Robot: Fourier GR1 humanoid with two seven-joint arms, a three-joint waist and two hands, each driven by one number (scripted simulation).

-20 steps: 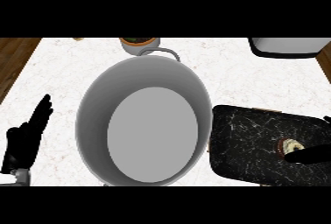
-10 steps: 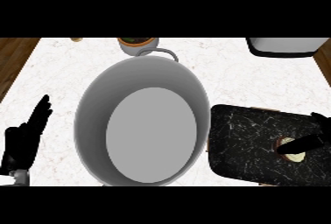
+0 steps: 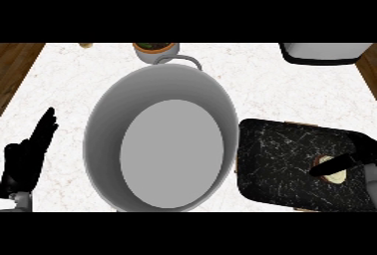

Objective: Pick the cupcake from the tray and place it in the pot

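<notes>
Cupcake (image 3: 332,170) on dark tray (image 3: 294,164) at right, right hand (image 3: 355,157) with fingers extended over it, big grey pot (image 3: 163,139) just left of tray, left hand (image 3: 26,157) resting open at left edge, potted plant (image 3: 155,50) behind pot, white appliance (image 3: 324,53) top right.

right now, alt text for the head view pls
The right hand reaches over the cupcake on the dark tray, beside a big grey pot on the white counter. The left hand rests open at the left edge.
</notes>
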